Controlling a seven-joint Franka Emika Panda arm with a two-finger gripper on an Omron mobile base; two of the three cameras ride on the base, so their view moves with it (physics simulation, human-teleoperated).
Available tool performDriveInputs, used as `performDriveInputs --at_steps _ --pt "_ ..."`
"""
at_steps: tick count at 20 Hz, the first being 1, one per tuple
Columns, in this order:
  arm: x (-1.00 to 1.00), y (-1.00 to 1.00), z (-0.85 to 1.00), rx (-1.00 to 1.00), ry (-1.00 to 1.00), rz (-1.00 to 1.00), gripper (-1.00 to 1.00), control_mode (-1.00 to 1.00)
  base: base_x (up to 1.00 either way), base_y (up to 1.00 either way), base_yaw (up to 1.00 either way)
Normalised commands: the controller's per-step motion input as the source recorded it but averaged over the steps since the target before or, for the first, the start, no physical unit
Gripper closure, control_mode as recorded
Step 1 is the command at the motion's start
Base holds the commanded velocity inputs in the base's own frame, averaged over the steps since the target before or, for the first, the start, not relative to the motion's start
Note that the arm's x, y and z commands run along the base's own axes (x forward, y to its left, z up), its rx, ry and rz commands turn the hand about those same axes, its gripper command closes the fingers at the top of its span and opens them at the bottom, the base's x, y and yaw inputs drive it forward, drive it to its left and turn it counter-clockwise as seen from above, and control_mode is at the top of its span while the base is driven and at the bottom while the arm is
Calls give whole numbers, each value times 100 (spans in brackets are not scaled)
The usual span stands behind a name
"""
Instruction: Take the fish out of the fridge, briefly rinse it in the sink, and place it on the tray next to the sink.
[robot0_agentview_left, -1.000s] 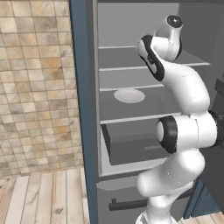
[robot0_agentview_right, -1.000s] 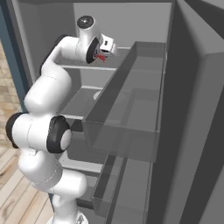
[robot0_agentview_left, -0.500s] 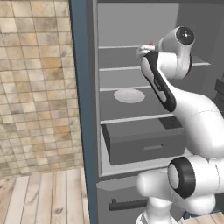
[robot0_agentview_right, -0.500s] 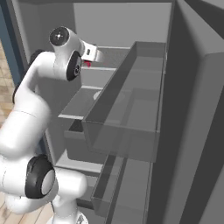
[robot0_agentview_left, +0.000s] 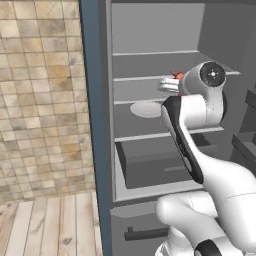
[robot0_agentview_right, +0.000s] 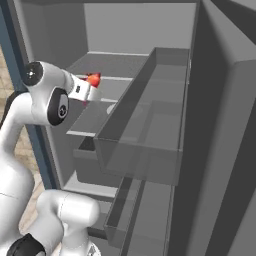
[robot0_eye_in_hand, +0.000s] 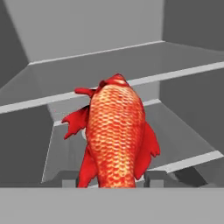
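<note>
Low in the hand view, the grey two-finger gripper (robot0_eye_in_hand: 113, 178) is clamped on the scaly red-orange fish (robot0_eye_in_hand: 116, 138), which fills the centre. Beyond, pale grey shelves (robot0_eye_in_hand: 52, 103) of the tall grey fridge (robot0_agentview_left: 102, 125) cross the upper frame.

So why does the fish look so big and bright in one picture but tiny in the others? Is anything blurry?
In the hand view the camera sits right behind the fish, so it looms large, scales sharp, evenly lit, no glare. In the left base view it is a small red speck past the arm; in the right base view a small red blob at the hand. The fridge looks flat grey, shadows soft.
</note>
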Motion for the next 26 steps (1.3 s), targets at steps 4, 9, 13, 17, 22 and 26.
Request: performDriveInputs --at_steps 4,9,13,17,22,26 --pt "-100 0 -47 9 23 -14 100 -100 0 0 0" --pt "-100 -24 -86 17 35 -14 100 -100 0 0 0" --pt "-72 -61 -24 16 12 0 100 -100 0 0 0" --pt "-4 -26 0 2 0 7 100 -100 0 0 0" --pt "-1 -1 0 0 0 5 100 -100 0 0 0" --pt "-5 0 -6 0 2 5 100 -100 0 0 0"
